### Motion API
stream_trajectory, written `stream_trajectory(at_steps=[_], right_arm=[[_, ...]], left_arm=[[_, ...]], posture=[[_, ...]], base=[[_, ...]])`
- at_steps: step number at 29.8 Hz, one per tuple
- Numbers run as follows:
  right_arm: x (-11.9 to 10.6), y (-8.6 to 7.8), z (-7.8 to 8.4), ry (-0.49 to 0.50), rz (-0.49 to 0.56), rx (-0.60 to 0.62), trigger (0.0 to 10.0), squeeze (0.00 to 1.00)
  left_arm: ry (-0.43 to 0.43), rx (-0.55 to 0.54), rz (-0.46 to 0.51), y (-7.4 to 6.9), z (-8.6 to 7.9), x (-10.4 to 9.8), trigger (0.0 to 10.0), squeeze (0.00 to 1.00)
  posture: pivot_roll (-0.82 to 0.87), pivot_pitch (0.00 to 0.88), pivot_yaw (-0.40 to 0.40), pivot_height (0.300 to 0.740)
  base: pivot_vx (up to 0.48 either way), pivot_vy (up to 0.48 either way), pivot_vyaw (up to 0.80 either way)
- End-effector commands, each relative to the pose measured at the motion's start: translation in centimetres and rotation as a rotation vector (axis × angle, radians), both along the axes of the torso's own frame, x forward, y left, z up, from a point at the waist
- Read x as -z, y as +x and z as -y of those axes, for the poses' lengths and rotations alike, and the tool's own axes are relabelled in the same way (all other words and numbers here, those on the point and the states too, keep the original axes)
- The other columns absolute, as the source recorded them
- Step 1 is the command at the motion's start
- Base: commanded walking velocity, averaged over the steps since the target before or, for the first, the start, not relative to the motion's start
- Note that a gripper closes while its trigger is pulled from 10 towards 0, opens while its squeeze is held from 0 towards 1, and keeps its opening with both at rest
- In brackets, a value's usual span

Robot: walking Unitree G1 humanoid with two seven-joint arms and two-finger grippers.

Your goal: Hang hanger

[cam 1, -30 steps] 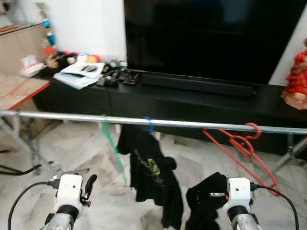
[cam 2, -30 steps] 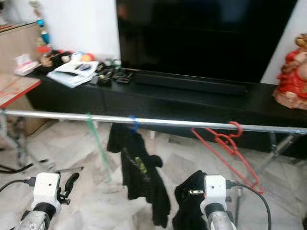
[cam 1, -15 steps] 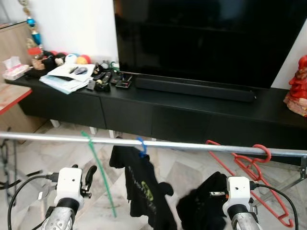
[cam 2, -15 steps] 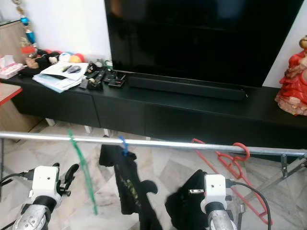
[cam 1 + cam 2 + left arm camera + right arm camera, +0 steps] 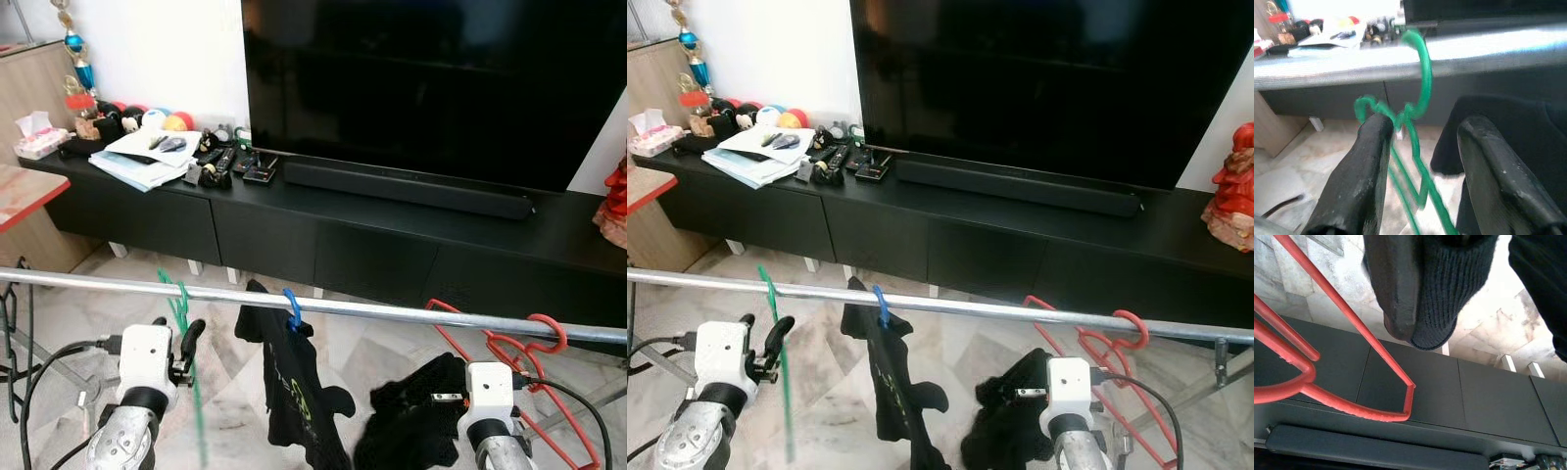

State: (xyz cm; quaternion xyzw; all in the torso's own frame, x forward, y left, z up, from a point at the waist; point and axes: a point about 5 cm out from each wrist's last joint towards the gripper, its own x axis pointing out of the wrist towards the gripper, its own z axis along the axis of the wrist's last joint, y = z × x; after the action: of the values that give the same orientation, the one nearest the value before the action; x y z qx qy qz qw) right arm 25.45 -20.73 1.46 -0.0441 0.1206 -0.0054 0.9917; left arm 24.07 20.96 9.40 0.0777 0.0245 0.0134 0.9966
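Note:
A metal rail (image 5: 411, 313) runs across in front of me. A green hanger (image 5: 182, 305) hooks over it at the left, and its neck (image 5: 1415, 112) stands between the fingers of my open left gripper (image 5: 1422, 129), close to one finger (image 5: 1369, 161). Further right, a blue hanger (image 5: 291, 305) carries a black shirt (image 5: 299, 392). At the right end hangs an empty red hanger (image 5: 534, 343). Below the rail, my right gripper (image 5: 443, 392) is shut on a black knit cloth (image 5: 1449, 293), which covers its fingers.
Behind the rail stands a long black TV cabinet (image 5: 392, 255) with a large TV (image 5: 431, 88) and a soundbar (image 5: 407, 188). Papers and remotes (image 5: 157, 157) lie at its left end, a red figurine (image 5: 1232, 191) at the right. Below is marble floor (image 5: 235, 362).
The camera has moved, so the whole scene has shifted and the rail sits lower in view. The green hanger's hook is now right at my left gripper's fingers. The right gripper still holds the black cloth.

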Motion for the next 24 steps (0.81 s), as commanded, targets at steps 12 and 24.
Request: stream_trajectory(at_steps=[12, 24], right_arm=[[-0.4, 0.3, 0.2, -0.011, 0.024, -0.005, 10.0, 0.00], [-0.3, 0.3, 0.1, -0.007, 0.023, -0.003, 10.0, 0.00]], left_arm=[[-0.218, 0.005, -0.049, 2.0, 0.0, -2.0, 10.0, 1.00], [-0.168, -0.045, -0.200, 3.4, -3.4, -1.2, 10.0, 1.00]], posture=[[0.05, 0.000, -0.008, 0.740], [0.04, 0.000, -0.001, 0.740]], base=[[0.000, 0.000, 0.00], [0.000, 0.000, 0.00]])
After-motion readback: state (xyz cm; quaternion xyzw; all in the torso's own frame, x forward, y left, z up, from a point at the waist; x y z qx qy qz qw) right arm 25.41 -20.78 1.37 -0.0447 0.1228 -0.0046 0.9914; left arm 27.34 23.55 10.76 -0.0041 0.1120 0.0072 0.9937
